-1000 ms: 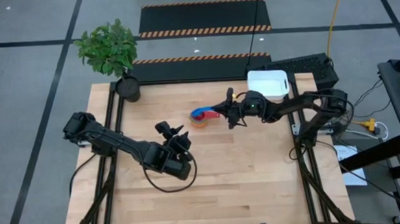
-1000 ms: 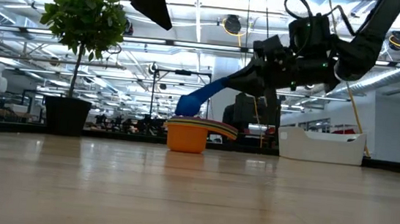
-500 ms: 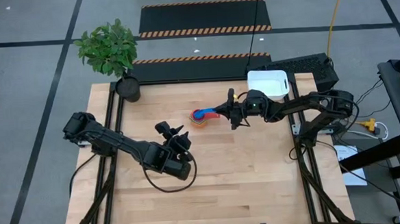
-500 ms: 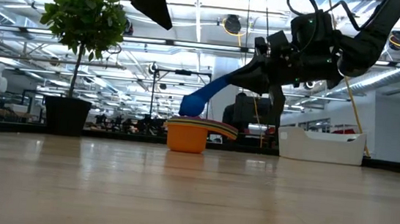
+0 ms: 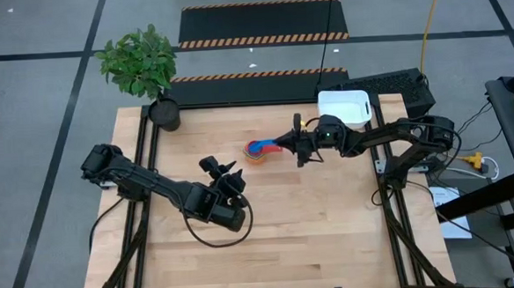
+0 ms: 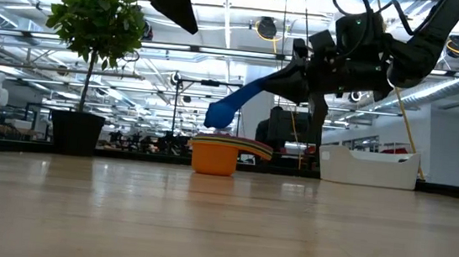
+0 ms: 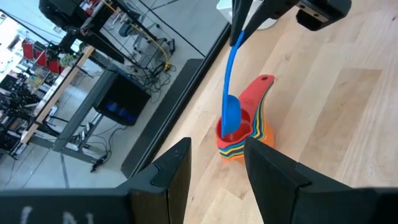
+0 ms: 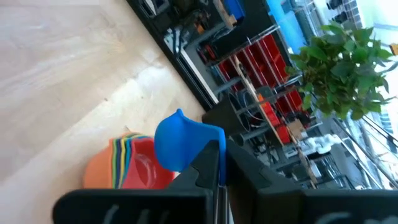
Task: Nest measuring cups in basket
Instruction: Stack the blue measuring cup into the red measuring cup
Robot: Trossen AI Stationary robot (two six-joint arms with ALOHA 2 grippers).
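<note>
While pinched in the right hand, the blue cup hangs just above the stack — clear.

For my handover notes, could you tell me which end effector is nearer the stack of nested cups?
Right. The right end effector hangs just beside the stack of nested cups, holding the blue cup over it; the left end effector waits well away.

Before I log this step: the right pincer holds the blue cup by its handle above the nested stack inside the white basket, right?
Not inside the basket. The high view shows the nested stack on the bare table, with the white basket standing apart. The right pincer does hold the blue cup above it.
</note>
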